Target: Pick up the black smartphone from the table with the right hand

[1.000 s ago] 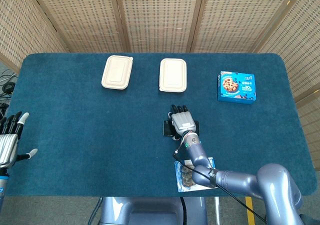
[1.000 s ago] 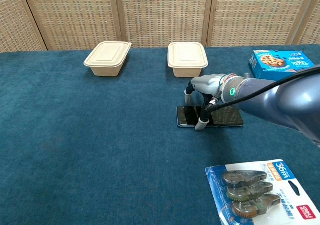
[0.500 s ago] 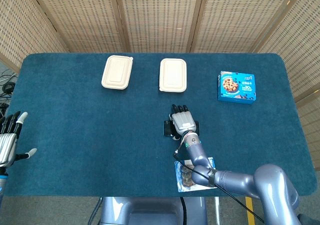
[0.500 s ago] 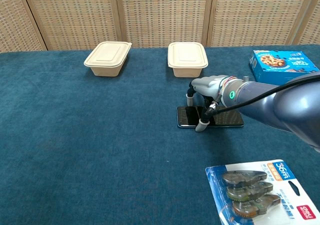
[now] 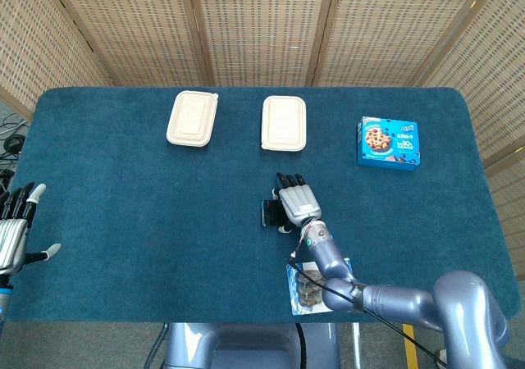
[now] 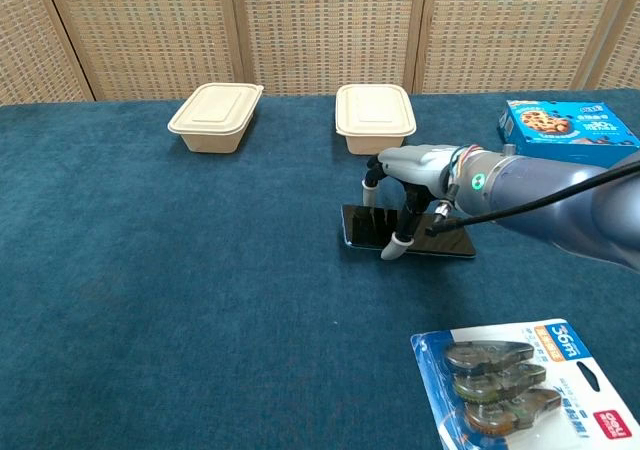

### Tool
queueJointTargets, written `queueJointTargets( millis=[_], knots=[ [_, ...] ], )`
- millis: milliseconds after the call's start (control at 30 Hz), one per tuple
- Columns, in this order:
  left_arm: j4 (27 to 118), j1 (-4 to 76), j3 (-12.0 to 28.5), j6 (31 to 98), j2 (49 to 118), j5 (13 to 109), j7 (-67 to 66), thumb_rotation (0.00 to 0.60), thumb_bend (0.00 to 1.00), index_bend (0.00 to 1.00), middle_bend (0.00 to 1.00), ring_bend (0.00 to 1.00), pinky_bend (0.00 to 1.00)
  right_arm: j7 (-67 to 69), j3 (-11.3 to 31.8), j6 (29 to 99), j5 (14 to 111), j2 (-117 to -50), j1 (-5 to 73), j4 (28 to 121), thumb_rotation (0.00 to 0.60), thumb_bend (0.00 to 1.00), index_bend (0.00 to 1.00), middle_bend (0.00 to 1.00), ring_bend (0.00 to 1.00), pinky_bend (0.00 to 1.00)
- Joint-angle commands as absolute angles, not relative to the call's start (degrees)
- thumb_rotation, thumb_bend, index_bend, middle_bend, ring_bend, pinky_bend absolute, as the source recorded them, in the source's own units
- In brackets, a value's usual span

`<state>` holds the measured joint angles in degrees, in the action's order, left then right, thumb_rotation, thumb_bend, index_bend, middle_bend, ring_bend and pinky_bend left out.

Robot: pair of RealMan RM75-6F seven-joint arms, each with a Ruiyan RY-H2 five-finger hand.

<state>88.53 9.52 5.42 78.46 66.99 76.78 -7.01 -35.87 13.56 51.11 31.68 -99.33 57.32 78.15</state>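
The black smartphone [image 6: 440, 242] lies flat-side up near the table's middle, its right part under my right hand [image 6: 410, 170]. The fingers reach over the phone's far edge and the thumb presses its near edge, so the hand grips it. Whether the phone is clear of the cloth I cannot tell. From above, the right hand [image 5: 297, 202] hides most of the smartphone [image 5: 268, 214], which shows only as a dark strip at its left. My left hand [image 5: 12, 234] hangs at the far left table edge, fingers apart and empty.
Two beige lidded containers [image 6: 215, 117] [image 6: 375, 118] stand at the back of the blue-carpeted table [image 5: 123, 205]. A blue cookie box [image 6: 565, 130] lies at the back right. A blister pack of correction tapes [image 6: 520, 385] sits near the front edge, right of centre.
The right hand has closed on the phone and shifted it a little to the left. The left hand has hardly moved.
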Motion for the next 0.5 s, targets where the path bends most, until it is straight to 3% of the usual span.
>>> queueJointTargets(
  millis=[33, 500],
  knots=[
    [88.64, 9.49, 5.35, 78.53, 66.93, 76.9, -6.97, 0.6, 0.0, 0.0, 0.0, 0.0, 0.0, -31.77, 14.88, 50.15, 33.11, -97.2, 55.74, 81.33, 0.6, 0.16, 0.54, 0.0, 0.0, 0.0],
    [89.56, 9.2, 5.03, 79.23, 66.61, 77.56, -7.04, 0.6, 0.0, 0.0, 0.0, 0.0, 0.0, -5.96, 17.89, 49.56, 51.08, -91.86, 46.19, 86.09, 0.6, 0.16, 0.54, 0.0, 0.0, 0.0]
  ],
)
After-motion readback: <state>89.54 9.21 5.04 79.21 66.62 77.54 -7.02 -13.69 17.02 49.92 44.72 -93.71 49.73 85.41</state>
